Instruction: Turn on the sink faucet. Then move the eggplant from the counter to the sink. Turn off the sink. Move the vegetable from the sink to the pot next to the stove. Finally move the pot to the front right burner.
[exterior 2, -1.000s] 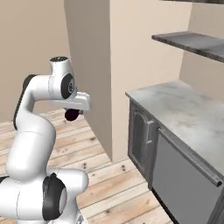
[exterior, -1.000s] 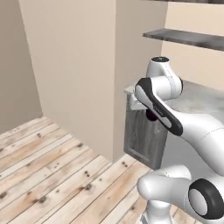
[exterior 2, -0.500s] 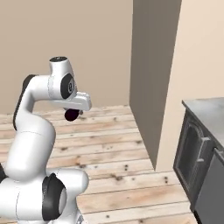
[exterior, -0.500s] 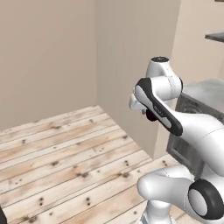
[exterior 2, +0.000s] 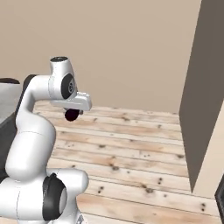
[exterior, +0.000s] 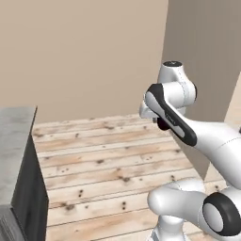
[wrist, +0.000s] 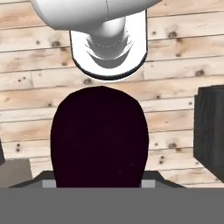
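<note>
The eggplant, dark purple and almost black, sits large in the hand view between the jaws, above the wooden floor. My gripper is shut on it, tucked close under the arm's upper link. From the right base view the eggplant shows as a small dark oval under the white hand. In the left base view the eggplant peeks out behind the forearm. A stretch of grey counter lies at the left edge of the left base view.
Wooden plank floor spreads ahead of the base. A tall beige-brown wall column stands at the right, and the same wall column rises behind the arm. A dark cabinet front sits under the counter. A dark block shows at the right.
The whole picture has swept sideways, so the base has turned. The shelf on the right has left both views, and only a corner of the cabinets there still shows. The arm keeps its pose with the eggplant in the gripper.
</note>
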You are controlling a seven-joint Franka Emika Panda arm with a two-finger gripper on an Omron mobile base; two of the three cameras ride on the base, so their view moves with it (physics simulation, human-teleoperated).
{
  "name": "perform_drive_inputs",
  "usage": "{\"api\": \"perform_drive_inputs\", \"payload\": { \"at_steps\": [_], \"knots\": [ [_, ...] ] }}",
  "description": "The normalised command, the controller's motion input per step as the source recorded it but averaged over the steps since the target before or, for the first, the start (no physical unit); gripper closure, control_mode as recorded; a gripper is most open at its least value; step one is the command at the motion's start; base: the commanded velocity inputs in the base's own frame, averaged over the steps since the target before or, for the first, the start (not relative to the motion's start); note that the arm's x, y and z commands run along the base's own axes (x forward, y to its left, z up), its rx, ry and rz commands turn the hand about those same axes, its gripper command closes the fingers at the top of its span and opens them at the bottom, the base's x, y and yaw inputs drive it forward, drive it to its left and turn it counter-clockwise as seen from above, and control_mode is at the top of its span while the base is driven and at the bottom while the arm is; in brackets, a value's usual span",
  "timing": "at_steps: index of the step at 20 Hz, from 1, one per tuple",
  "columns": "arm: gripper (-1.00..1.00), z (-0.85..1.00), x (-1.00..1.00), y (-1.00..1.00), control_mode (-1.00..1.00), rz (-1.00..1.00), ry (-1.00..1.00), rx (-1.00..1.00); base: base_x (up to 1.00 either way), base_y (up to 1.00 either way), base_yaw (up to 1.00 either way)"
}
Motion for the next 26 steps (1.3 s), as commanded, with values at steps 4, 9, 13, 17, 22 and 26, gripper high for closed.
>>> {"api": "perform_drive_inputs", "payload": {
  "at_steps": [4,9,13,17,22,26],
  "knots": [
    [1.00,0.00,0.00,0.00,1.00,0.00,0.00,0.00,-0.19,0.00,0.54],
    [1.00,0.00,0.00,0.00,1.00,0.00,0.00,0.00,-0.26,0.00,0.54],
    [1.00,0.00,0.00,0.00,1.00,0.00,0.00,0.00,-0.31,0.00,0.53],
    [1.00,0.00,0.00,0.00,1.00,0.00,0.00,0.00,-0.35,0.00,0.53],
    [1.00,0.00,0.00,0.00,1.00,0.00,0.00,0.00,-0.37,0.00,0.52],
    [1.00,0.00,0.00,0.00,1.00,0.00,0.00,0.00,-0.37,0.00,0.53]
  ]
}}
